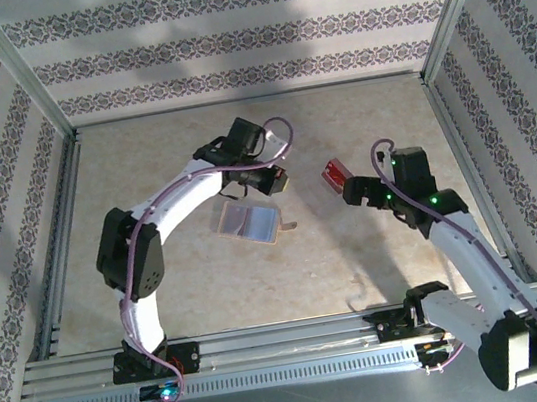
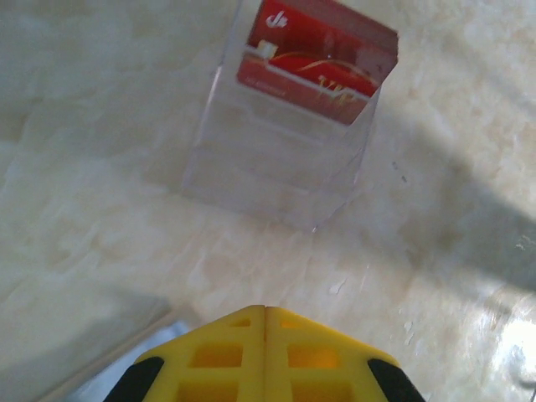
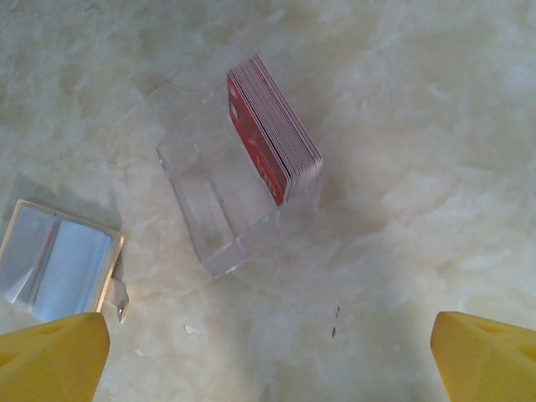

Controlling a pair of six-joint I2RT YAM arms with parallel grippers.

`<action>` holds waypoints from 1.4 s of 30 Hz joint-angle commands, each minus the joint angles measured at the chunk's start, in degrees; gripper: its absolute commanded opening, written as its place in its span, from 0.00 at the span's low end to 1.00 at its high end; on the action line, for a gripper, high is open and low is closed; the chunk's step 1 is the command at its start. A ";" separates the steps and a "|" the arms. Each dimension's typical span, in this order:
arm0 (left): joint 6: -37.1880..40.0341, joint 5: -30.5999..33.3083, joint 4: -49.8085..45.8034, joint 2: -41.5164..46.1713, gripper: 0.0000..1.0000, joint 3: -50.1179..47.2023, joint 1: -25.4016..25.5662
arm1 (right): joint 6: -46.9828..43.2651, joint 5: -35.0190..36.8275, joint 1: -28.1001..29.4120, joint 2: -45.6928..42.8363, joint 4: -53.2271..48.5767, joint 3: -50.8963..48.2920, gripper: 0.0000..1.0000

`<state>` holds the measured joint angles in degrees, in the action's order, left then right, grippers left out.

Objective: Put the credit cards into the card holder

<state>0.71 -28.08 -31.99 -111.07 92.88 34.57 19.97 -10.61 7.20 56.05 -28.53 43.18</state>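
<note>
- A pale marbled tabletop [image 1: 357, 117] lies beneath the left claw [image 1: 284, 180].
- Walls [image 1: 224, 41] papered with dark floral bands rise beyond and beside it.
- Silver metal rails [image 1: 270, 347] run behind it.
- Glare [image 2: 511, 335] brightens the surface to its right.

Bright glare, soft blur, long shadows

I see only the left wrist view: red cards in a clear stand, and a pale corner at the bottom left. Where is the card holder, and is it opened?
Observer: That corner is likely it. The card holder lies opened and flat, inside facing up, apart from the clear stand.
Operator: What does the right gripper do?
Observer: The right gripper is wide open, holds nothing, and points toward the stand.
Operator: How many cards are there?
Observer: From the side, the credit cards are a thick stack standing on edge, too many to count.
</note>
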 commanded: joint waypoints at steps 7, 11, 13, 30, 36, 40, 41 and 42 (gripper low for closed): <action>-4.28 -1.67 -0.44 -11.63 0.00 12.81 6.12 | -11.00 -2.32 -1.90 12.02 0.84 9.17 0.95; -3.78 -0.68 -2.20 -15.73 0.00 17.45 7.40 | -14.21 -4.22 -3.35 16.54 0.43 13.01 0.92; -4.12 -0.34 -2.15 -17.47 0.00 18.36 7.42 | -14.95 -5.05 -4.18 19.55 0.49 14.90 0.90; -2.45 2.52 -2.86 -23.32 0.00 18.35 6.69 | -18.19 -8.88 -5.03 33.98 3.79 20.13 0.79; -1.92 2.95 -1.95 -23.31 0.00 15.31 5.70 | -18.61 -8.54 -4.92 36.39 4.01 20.45 0.77; -1.46 3.27 -1.59 -23.54 0.00 13.87 5.31 | -18.92 -8.37 -4.75 37.24 4.20 20.29 0.77; -1.44 3.20 -1.43 -23.60 0.00 13.65 5.25 | -18.80 -8.38 -4.72 37.66 4.34 20.37 0.77; -1.48 3.22 -1.18 -23.66 0.00 13.31 5.20 | -18.70 -8.14 -4.65 37.89 4.36 20.37 0.77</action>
<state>-2.76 -27.92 -31.14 -133.19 109.25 40.73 2.13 -19.14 2.72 92.44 -25.87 62.41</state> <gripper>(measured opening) 0.049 0.770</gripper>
